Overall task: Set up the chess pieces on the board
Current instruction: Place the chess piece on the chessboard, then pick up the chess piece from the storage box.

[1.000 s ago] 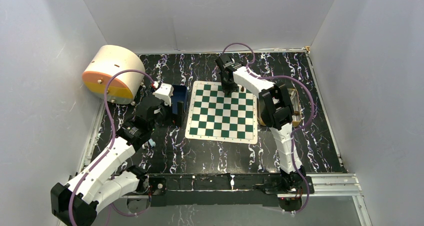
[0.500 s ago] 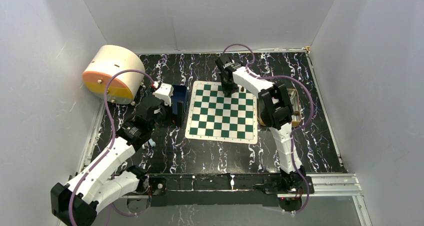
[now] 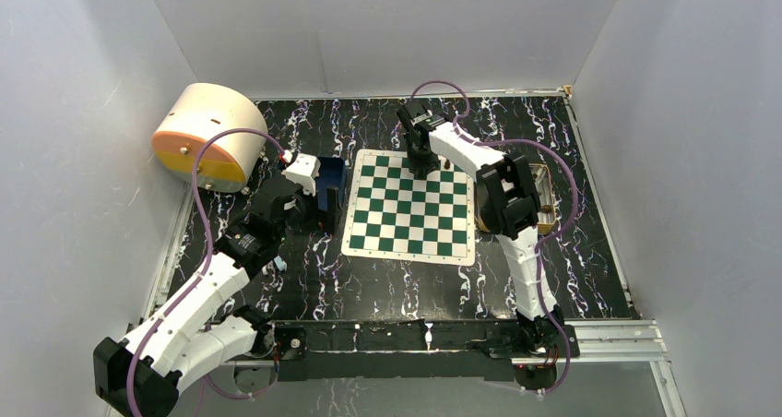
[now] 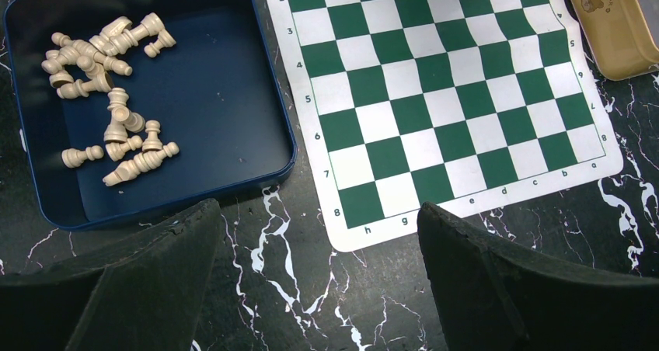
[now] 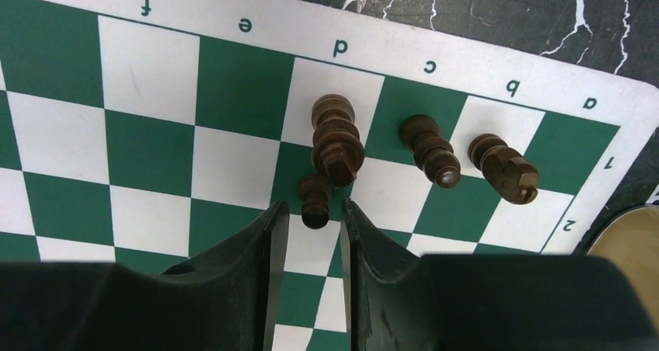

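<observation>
Black marbled table (image 3: 369, 279), walled enclosure. A cream drum (image 3: 205, 136) sits at the far left. The board (image 3: 410, 207) lies flat at centre. A blue tray (image 4: 233, 95) holding pale pieces (image 4: 116, 102) lies just beside its left edge, and a gold tin (image 4: 614, 33) lies against its right edge.

Left gripper (image 4: 319, 211): fingers spread wide, empty, hanging over bare table near the tray and the board's corner.

Right gripper (image 5: 311, 206): low over the middle of the board's far edge, fingers narrowly parted, a slim gap showing either side of a small pawn (image 5: 315, 199) standing between the tips.

Three more dark chess pieces (image 5: 431, 153) stand on the edge rank, files d, c and b.
</observation>
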{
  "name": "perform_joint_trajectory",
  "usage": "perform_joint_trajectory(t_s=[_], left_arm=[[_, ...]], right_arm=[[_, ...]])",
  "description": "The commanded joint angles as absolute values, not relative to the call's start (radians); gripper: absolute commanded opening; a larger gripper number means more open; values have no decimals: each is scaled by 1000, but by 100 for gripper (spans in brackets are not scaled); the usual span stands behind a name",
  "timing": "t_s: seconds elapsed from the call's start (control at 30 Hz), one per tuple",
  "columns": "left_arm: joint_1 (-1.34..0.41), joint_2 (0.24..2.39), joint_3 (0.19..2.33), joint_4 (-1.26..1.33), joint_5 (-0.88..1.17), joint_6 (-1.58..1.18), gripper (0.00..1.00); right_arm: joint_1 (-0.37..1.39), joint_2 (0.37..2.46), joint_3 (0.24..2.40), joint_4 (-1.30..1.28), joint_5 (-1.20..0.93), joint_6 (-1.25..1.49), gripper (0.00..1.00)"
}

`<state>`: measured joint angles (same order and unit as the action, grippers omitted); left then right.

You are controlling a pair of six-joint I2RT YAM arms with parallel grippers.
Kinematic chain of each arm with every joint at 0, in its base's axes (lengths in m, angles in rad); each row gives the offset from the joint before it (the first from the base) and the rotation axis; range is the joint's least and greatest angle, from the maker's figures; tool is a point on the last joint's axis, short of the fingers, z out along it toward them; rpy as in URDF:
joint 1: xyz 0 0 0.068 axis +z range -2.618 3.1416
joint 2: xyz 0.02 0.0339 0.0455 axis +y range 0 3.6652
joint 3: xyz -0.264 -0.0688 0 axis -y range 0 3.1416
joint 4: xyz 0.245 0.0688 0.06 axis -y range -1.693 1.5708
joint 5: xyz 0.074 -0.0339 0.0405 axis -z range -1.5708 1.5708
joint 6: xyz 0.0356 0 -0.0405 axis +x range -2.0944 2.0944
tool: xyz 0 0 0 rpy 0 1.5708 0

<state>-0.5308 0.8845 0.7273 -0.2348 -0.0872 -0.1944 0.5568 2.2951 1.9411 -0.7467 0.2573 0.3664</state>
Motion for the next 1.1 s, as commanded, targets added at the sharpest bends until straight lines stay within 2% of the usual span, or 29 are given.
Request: perform_joint_trajectory(t_s=[0.0,0.27,0.43,0.77,1.07], left_arm=[[-525,876,727,-222,-85,-189,94],[-525,875,727,-222,-81,-192,94],[-525,867,726,-222,-80,-193,94],[-525,859,723,-222,-83,-193,94],[-525,867,723,-222,-86,-194,94]], right_arm=[[559,2198,1962,-768,250,365,41],[543,2004,1824,-734,277,352,44],[501,1911,1753,-733,341,336,41],[307,1744,1524,-657,367,287,37],[142,1726,1351,-551,278,275,36]])
